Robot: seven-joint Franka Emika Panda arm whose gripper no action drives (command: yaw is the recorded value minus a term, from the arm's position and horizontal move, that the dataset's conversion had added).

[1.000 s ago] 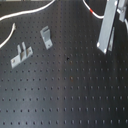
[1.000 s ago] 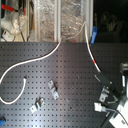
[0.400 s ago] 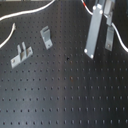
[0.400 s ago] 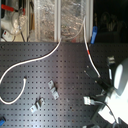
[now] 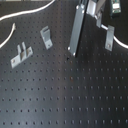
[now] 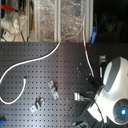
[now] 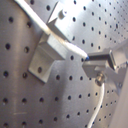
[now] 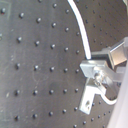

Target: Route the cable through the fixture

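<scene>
Clamped on cable (image 8: 84,45) by gripper (image 8: 94,75), over board's (image 5: 65,95) far side. Fixtures (image 5: 21,54) well apart, cable between prongs of the right-hand one (routing judged under way). Seating and letting go left.

The cable (image 6: 30,62) is white with one short red-orange band (image 6: 86,47) showing in the second exterior view, and it lies on a black board (image 5: 70,95) patterned with a regular grid of small dark holes. The fixture pieces (image 5: 20,54) in the first exterior view are plain silver-grey metal. The arm (image 6: 114,82) is glossy white with a glowing blue spot (image 6: 122,111) in the second exterior view.
</scene>
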